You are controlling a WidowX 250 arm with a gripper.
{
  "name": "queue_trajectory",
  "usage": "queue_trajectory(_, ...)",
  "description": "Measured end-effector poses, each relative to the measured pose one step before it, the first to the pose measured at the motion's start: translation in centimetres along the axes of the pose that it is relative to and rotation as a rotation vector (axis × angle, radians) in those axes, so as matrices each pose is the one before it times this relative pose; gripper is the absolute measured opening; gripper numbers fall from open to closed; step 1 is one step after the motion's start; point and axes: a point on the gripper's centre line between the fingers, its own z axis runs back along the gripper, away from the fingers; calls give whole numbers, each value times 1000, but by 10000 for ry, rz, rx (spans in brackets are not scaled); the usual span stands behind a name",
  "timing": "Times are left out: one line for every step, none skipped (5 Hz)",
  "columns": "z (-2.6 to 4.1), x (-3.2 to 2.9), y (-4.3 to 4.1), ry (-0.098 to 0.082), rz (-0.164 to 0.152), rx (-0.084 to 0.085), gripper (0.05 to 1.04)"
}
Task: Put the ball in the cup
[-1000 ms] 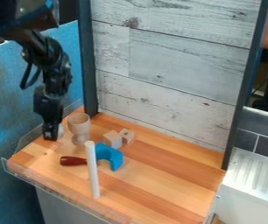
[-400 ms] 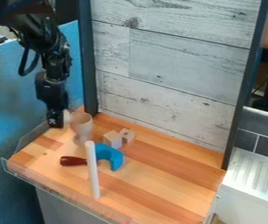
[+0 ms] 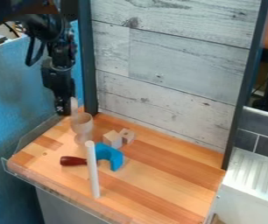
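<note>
Clock directions run with twelve at the top of the camera view. The pale ball is at the right side of your gripper's lower end, raised off the work surface. Your gripper hangs tip-down, its jaws clamped on the ball. The ball is not in the cup; you have it between eleven and twelve o'clock of the cup, close to the rim in this view. Whether it touches the rim cannot be determined. The cup stands upright on its foot.

At four o'clock of the cup you have two light wooden blocks, a larger one and a smaller one with a hole, side by side. At five o'clock lies a blue curved piece, just below the blocks. Between six and seven o'clock a dark red handle points toward nine; whether it joins the blue piece you cannot tell, as the white rod crosses in front. The rod is upright, near six o'clock of the cup.

All these rest on your striped wooden board, edged by a clear rim on its near-left side. Grey-white planks rise behind the board, toward one o'clock.
</note>
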Motion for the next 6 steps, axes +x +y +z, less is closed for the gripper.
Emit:
queue_trajectory(363, -373, -368, 75, 23, -6, 785)
queue_trajectory(-578, -740, 273, 54, -124, 180, 785)
queue_trajectory(-18, -943, -27, 20, -222, 0, 785)
queue_trajectory(-818, -285, 216, -11, -36, 98, 785)
queue_trajectory(-344, 123, 127, -148, -56, 50, 844)
queue_trajectory(-71, -81, 147, -39, -411, 54, 1004)
